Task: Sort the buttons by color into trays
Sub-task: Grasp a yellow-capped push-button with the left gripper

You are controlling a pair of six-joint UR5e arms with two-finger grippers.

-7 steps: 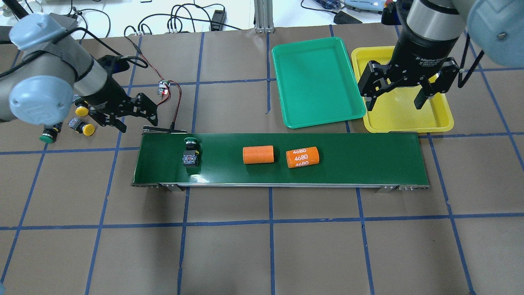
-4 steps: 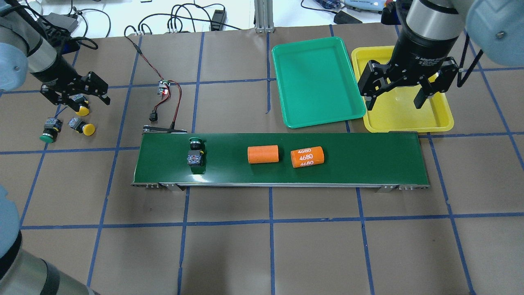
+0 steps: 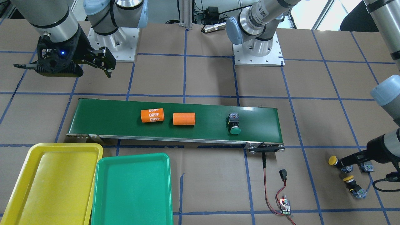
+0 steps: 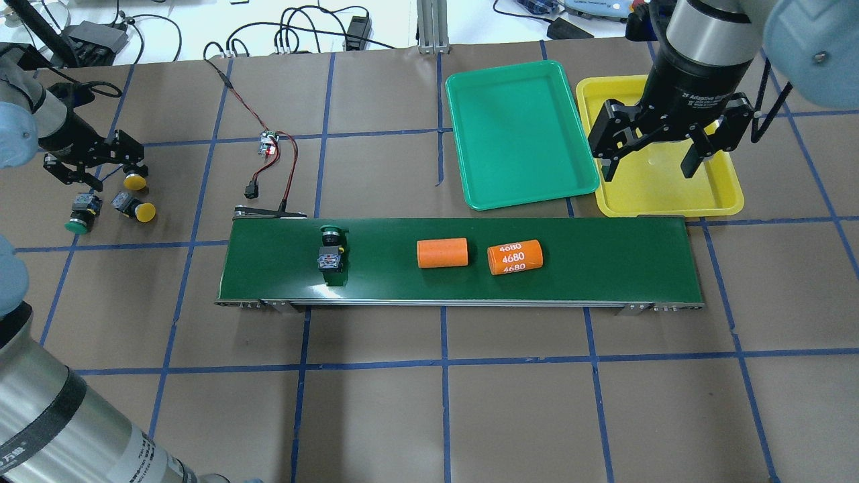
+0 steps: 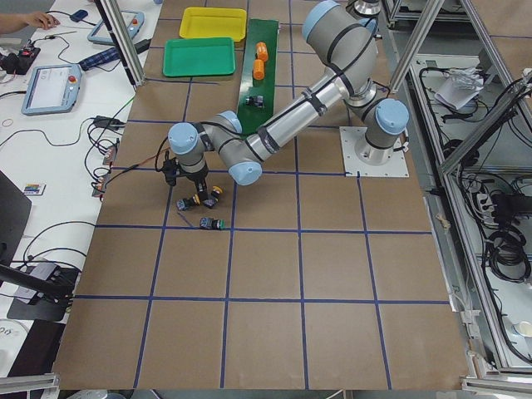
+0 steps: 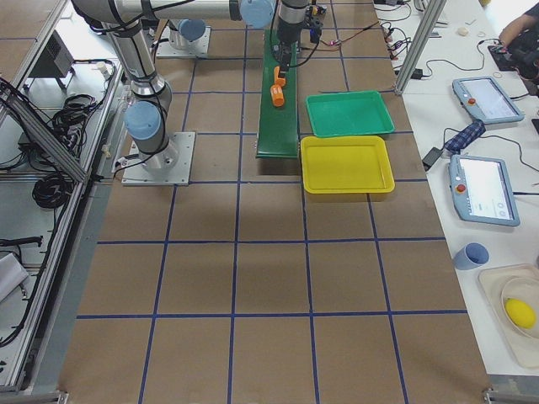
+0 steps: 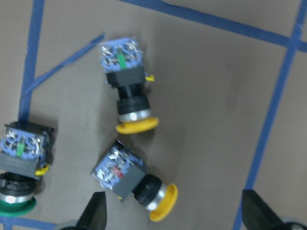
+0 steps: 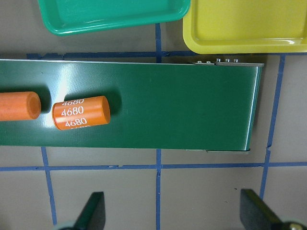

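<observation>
The left claw (image 4: 94, 164) hangs with its jaws spread and nothing in them over a tight cluster of three push-buttons on the table; one yellow push-button (image 7: 136, 184) lies nearest, its cap between the fingers; a second yellow push-button (image 7: 128, 91) lies just beyond it, cap almost at the first one's contact block; a green-capped push-button (image 7: 19, 167) sits off to one side of the claw; the likely trouble is a finger landing on a barrel or nudging the neighbour, and round caps roll easily, so the pick could skew or scatter the group. The right claw (image 4: 647, 174), also spread and empty, is held high near the tray end of the conveyor belt (image 4: 604, 258); the orange cylinder marked 4680 (image 4: 514, 257) and a plain orange cylinder (image 4: 442, 253) lie closer to it than the fourth push-button (image 4: 330, 248), green-capped, so it might seize a cylinder by mistake. The yellow tray (image 4: 711, 194) and the green tray (image 4: 520, 134), just ahead of that claw, both hold nothing.
</observation>
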